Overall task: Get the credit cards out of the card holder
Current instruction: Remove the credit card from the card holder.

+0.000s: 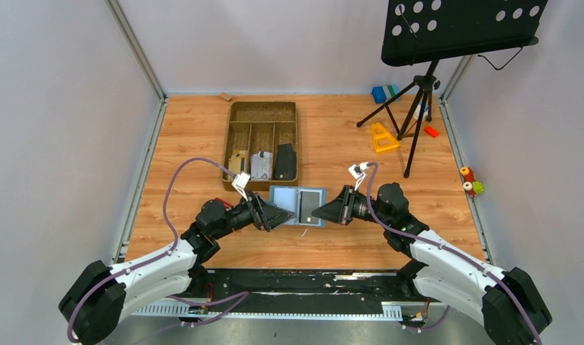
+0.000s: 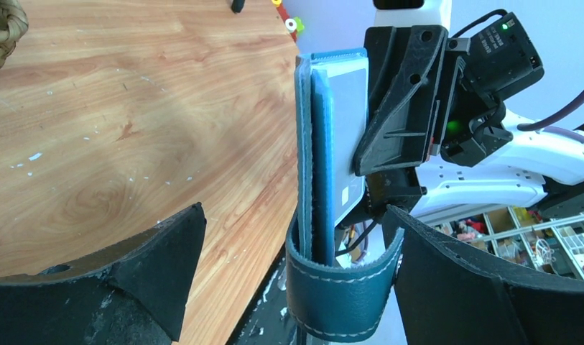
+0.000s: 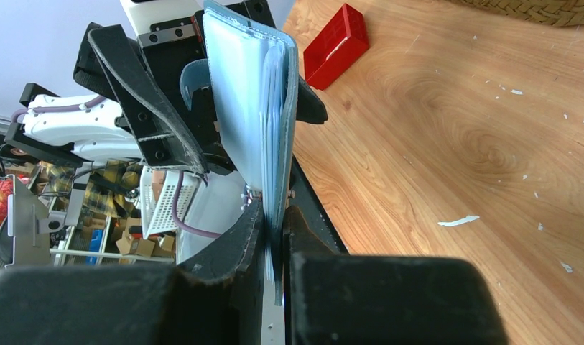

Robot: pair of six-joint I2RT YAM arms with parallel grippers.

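The card holder [image 1: 285, 200] is open like a book, and I place everything else from it. The right gripper [image 1: 323, 213] is at its right edge and is clenched on that edge. In the right wrist view its two black fingers [image 3: 224, 244] press the thin leaf between them. The left gripper [image 1: 273, 215] is at the left edge and is released. Its fingers [image 2: 152, 266] stand wide, with the dark stitched fold of the holder between them; one finger is clearly apart from the fold and the other is very near. The holder is clear of the table.

The credit cards [image 1: 312, 204] seem to sit in the right half, as a dark grey face inside a paler frame. The right wrist view also shows several thin pale layers in the pockets. Just beyond the far edge of the holder is a brown tray [image 1: 263, 106] with some flat things in it. I cannot say what they are.

In my judgement, the step in hand is for the left gripper to take one card. To do it well, the right grip must hold firm. The left fingers should close only on the free edge of a card, not on the leather. Then they should pull straight along the pocket, so that the holder does not twist or fold shut.
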